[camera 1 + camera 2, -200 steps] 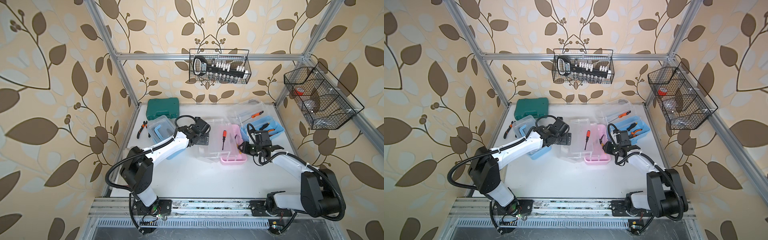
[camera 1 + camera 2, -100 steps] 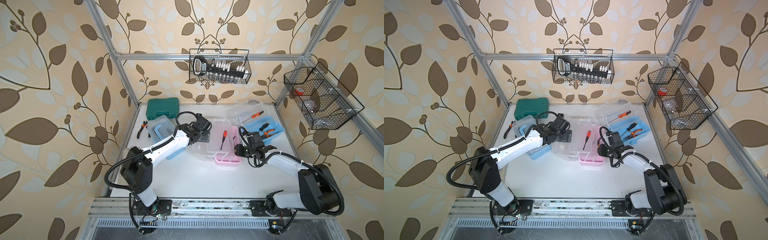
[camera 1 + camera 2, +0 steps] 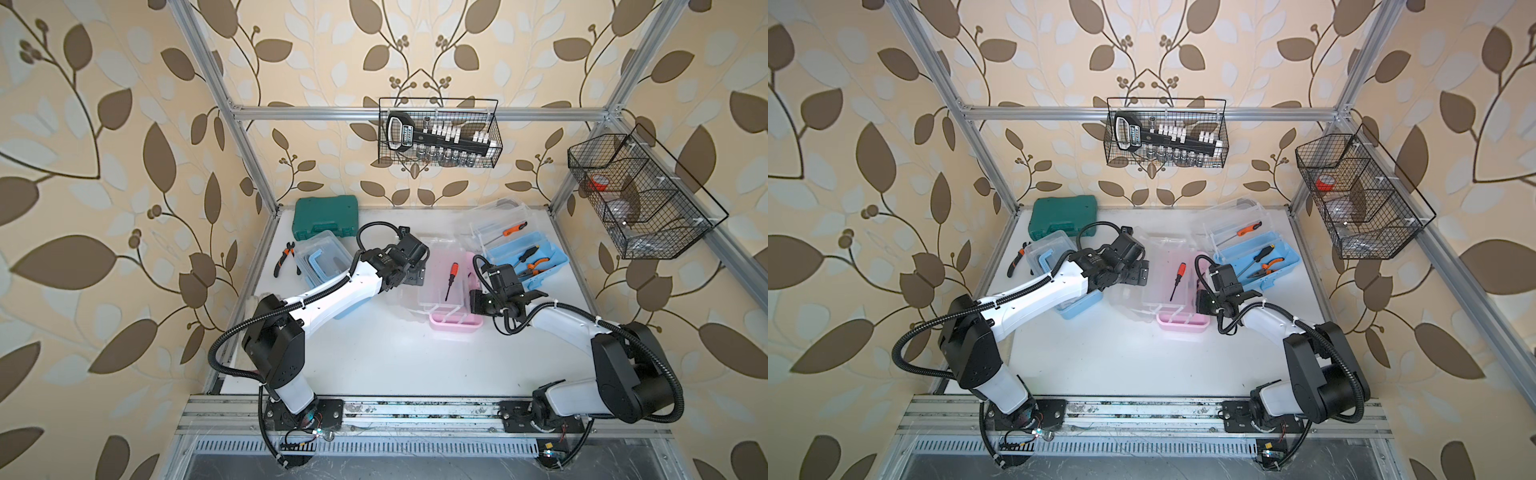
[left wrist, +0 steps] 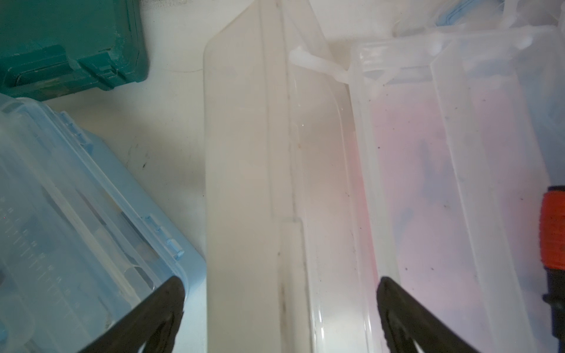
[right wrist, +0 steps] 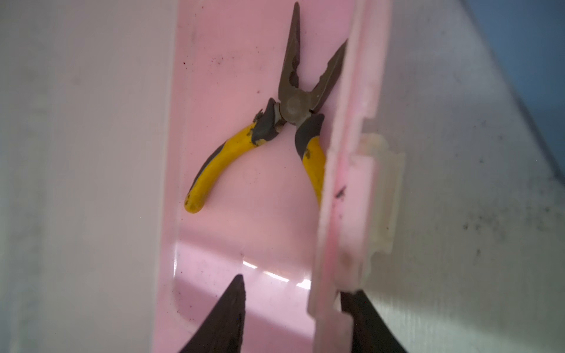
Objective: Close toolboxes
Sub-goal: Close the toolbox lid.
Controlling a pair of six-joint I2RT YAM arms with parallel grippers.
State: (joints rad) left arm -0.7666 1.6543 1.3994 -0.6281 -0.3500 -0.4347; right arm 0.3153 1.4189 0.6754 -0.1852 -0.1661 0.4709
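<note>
The pink toolbox [image 3: 455, 327] sits in the middle of the worktop [image 3: 374, 361], its clear lid [image 4: 275, 183] raised off the rim and unlatched. My left tool [image 4: 279, 278] straddles that lid with jaws apart, and my right tool [image 5: 293, 285], also apart, straddles the pink side wall, one finger inside near the yellow-handled pliers [image 5: 275, 128]. The lid is thin, slick, springy plastic on a light box, so I reckon pushing could skid everything, or trap my inside finger.

Blue toolboxes [image 3: 320, 259] [image 3: 557, 259]: 2
Pink toolbox [image 3: 453, 327]: 1
Green case [image 3: 326, 216]: 1
Wire baskets [image 3: 496, 133] [image 3: 665, 232]: 2
Pliers [image 3: 284, 259] [image 3: 536, 266] [image 5: 293, 107]: 3
Screwdrivers [image 3: 451, 280] [image 3: 513, 228] [image 3: 528, 253]: 3
</note>
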